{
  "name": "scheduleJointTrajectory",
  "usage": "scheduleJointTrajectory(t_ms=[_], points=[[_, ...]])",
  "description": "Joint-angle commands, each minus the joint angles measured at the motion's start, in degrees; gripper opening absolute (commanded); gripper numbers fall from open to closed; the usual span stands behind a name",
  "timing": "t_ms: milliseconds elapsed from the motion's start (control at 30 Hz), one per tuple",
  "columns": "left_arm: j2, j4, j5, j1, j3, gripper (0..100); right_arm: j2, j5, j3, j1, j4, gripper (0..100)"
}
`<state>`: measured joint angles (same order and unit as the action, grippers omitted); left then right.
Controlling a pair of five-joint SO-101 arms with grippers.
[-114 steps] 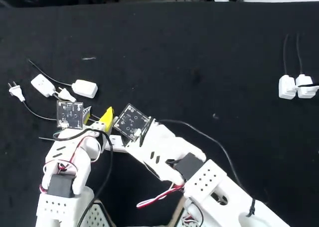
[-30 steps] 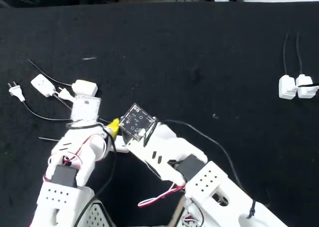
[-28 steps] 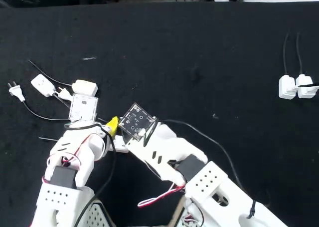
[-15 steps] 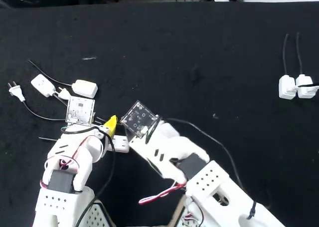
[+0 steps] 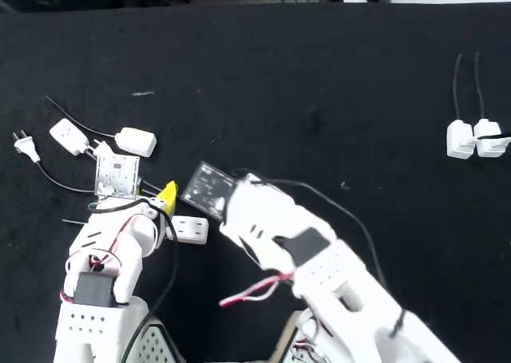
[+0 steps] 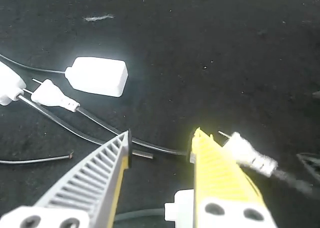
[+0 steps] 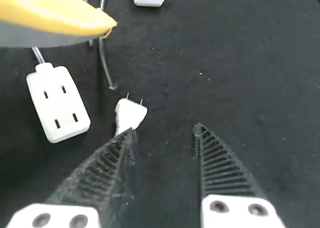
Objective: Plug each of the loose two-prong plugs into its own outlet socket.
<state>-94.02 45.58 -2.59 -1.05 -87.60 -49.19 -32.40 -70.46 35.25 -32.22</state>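
Observation:
My left gripper (image 6: pixel 160 138) stands open over the black table, with a cable end between its grey and yellow fingers (image 6: pixel 215 173). Ahead of it lie a white block (image 6: pixel 97 76) and a loose two-prong plug (image 6: pixel 52 95). Another loose plug (image 6: pixel 245 150) lies just outside the yellow finger. My right gripper (image 7: pixel 164 132) is open too, and that plug (image 7: pixel 130 114) lies beside one fingertip, prongs pointing away. A white outlet socket (image 7: pixel 57 107) with two pairs of slots lies next to it, seen from above between the two arms (image 5: pixel 190 229).
At the far left lie a plug (image 5: pixel 25 146) on a black cord and a white adapter (image 5: pixel 68 136). Two white sockets (image 5: pixel 461 138) with cords sit at the far right. Thin black cables run across the table near the left arm.
The left gripper has barely moved. The right gripper has swung right and forward, and its wrist board is about where it was.

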Motion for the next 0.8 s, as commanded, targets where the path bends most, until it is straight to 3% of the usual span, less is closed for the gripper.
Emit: scheduleJointTrajectory(t_ms=[0, 200, 467, 767], points=[[-0.70, -0.35, -0.18, 0.84, 0.84, 21, 12.53, -1.14, 10.24, -0.62, 1.41, 17.2], [-0.70, -0.26, -0.18, 0.92, 0.75, 21, 23.96, -4.66, 17.27, 5.10, -3.25, 17.0], [-0.97, -0.26, -0.18, 0.92, 0.84, 21, 24.92, 15.21, 18.15, 5.54, -4.31, 16.9], [-0.97, -0.26, -0.18, 0.92, 0.66, 21, 27.47, 24.18, 21.49, 5.63, -3.25, 16.9]])
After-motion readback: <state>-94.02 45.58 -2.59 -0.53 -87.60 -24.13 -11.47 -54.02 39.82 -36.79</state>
